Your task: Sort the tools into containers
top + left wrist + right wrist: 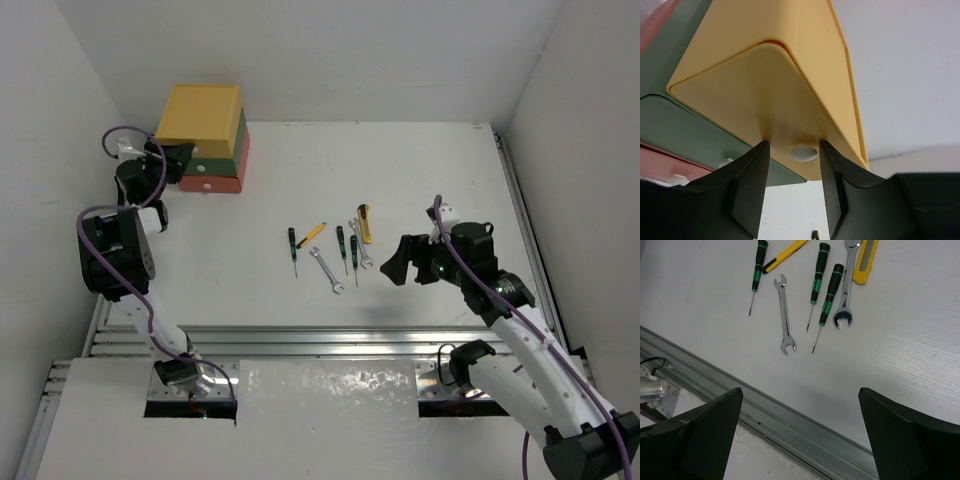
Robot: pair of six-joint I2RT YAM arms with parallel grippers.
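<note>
The containers are three stacked drawers at the back left: yellow on top, dark green, and red-orange at the bottom. My left gripper is open, its jaws straddling the yellow drawer's white knob with a small gap on each side. The tools lie mid-table: three black-handled screwdrivers, a slim yellow craft knife, two silver wrenches and a yellow utility knife. My right gripper hangs wide open and holds nothing, just right of the tools.
The green drawer and the red one each show a white knob below my left fingers. A metal rail runs along the table's near edge. White walls close in the left, back and right sides.
</note>
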